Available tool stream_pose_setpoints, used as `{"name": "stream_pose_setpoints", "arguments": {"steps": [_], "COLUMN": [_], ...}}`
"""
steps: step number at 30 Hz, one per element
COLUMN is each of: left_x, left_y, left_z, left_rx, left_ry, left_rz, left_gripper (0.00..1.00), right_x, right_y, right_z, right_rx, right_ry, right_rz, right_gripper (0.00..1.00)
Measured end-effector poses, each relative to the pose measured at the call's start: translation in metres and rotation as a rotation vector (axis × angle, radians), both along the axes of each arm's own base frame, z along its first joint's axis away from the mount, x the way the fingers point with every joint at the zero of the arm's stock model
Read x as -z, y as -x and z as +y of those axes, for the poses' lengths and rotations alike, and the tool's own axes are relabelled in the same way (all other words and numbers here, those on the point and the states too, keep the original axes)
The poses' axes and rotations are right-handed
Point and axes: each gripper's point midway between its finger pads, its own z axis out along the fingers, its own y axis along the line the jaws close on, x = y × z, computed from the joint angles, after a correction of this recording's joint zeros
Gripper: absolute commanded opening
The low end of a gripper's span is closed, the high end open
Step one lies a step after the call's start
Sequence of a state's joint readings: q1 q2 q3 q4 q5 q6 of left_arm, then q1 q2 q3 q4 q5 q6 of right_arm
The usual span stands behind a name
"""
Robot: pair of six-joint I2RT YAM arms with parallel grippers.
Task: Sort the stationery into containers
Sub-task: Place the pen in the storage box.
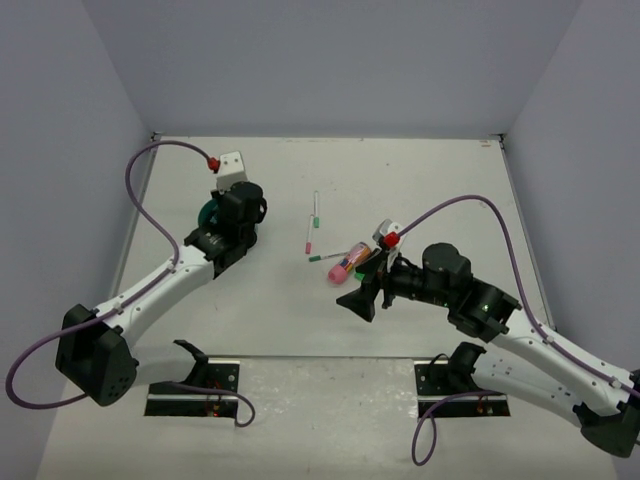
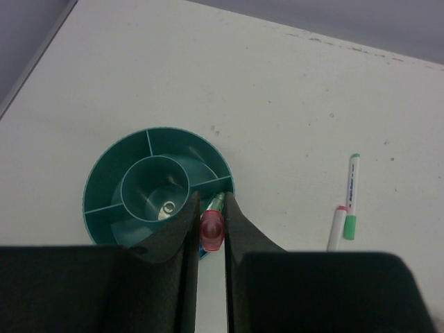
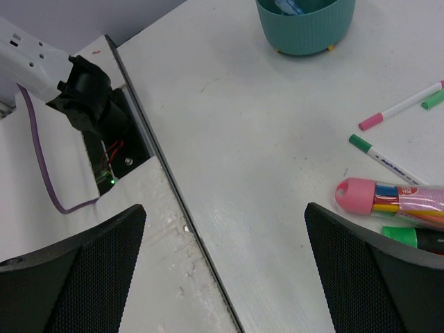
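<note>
The round teal organiser [image 2: 156, 187] stands on the table at the left [image 1: 207, 213]. My left gripper [image 2: 210, 208] hangs right above its rim [image 1: 235, 215], shut on a pen with a pink-red cap [image 2: 211, 232]. The pen points down into an outer compartment, where a green end shows. My right gripper [image 3: 225, 229] is wide open and empty, high over the table. Just beyond it lie a pink-capped tube of coloured pens [image 3: 395, 201] and a green highlighter [image 3: 402, 237]. Thin white pens [image 1: 309, 235] lie mid-table, and also show in the left wrist view [image 2: 353, 184].
Something blue lies inside the organiser [image 3: 288, 7]. One more white pen lies near the tube, a green-capped [image 3: 385, 159] one. A raised lip [image 3: 173, 201] runs along the near table edge, with the left arm's base mount [image 3: 90, 97] behind it.
</note>
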State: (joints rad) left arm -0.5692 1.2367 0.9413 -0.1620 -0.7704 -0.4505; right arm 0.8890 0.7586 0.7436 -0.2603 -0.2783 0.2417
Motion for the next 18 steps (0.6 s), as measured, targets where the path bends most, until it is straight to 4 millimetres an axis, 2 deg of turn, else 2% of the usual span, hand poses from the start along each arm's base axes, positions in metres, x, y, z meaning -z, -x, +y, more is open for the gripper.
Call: {"name": "stream_pose_setpoints", "arguments": {"steps": [4, 10, 18], "left_x": [0.011, 0.039, 0.079], "left_y": [-0.01, -0.027, -0.036], "left_z": [0.003, 0.008, 0.001], "left_rx": [-0.025, -0.051, -0.029], "left_ry": [-0.033, -0.063, -0.084], "left_rz": [0.01, 0.033, 0.079], "left_gripper": [0.0, 0.0, 0.0], "right_x": [0.002, 0.008, 0.012], "right_y": [0.0, 0.0, 0.0], "right_z": [0.0, 0.0, 0.0], "right_rx": [0.0, 0.0, 0.0], "right_ry": [0.0, 0.009, 0.014], "right_rz": [0.001, 0.008, 0.012], "right_gripper": [0.99, 0.99, 0.99]}}
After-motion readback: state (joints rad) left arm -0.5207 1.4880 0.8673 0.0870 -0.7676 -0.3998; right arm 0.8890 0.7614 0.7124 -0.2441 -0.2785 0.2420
